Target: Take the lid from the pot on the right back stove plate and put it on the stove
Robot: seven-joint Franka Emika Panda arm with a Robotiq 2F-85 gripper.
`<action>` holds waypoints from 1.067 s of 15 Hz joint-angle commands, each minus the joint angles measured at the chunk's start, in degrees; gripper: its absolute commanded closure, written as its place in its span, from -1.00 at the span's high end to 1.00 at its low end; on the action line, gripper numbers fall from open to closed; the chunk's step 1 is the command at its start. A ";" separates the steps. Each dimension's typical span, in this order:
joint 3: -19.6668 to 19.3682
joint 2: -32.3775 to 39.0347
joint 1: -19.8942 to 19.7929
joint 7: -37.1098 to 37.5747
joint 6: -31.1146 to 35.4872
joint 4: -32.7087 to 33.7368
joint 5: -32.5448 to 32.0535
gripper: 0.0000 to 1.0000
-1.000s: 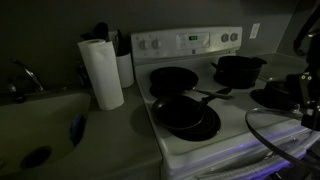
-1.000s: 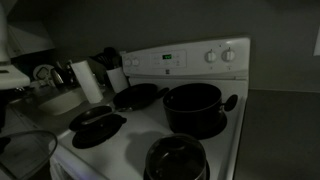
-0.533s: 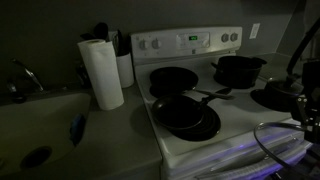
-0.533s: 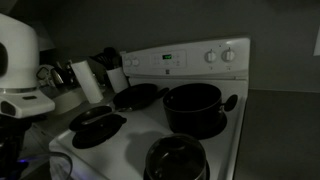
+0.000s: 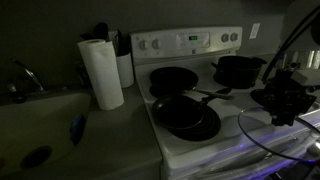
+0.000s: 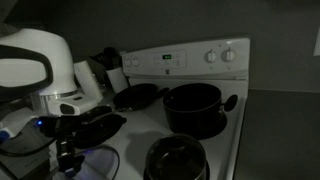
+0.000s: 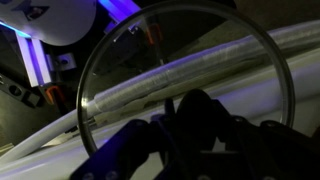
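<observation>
Hanging just beneath your jaws, the lid (image 7: 180,60) is off the pot (image 5: 238,68), which stands open on its back plate, well behind the jaws. The jaws look clamped on the lid at its centre. In the wrist view the dark fingers (image 7: 200,118) bunch over the middle of the glass and cover the knob.

Over the last second the arm (image 6: 35,65) has swung in from the frame edge in both exterior views. The lid (image 5: 272,138) has moved down and across, and now rides near the front corner of the stove (image 5: 185,45). So I judge your lift done and the carry under way, with only the set-down left. You will want a bare patch of stove top, since the frying pans (image 5: 185,115) lie off to one side of the jaws and the smaller saucepan (image 6: 175,158) sits near them.

The room is dim, and several things are hard to read:
- **Cut off:** in an exterior view the lid's rim (image 5: 312,150) runs off the frame edge.
- **Faint glass:** where the arm looms large, the glass below the jaws barely shows.
- **Position:** you cannot tell whether the lid hangs over the stove or just past its front edge.
- **Clearance:** how high the lid hangs above the surface is also unclear.
</observation>
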 commanded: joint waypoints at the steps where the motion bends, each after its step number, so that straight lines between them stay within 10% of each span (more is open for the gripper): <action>1: -2.44 7.06 -0.49 -4.01 7.13 2.14 -1.77 -0.72; 16: -10.31 27.66 -0.66 -10.73 12.07 18.75 -4.58 -0.72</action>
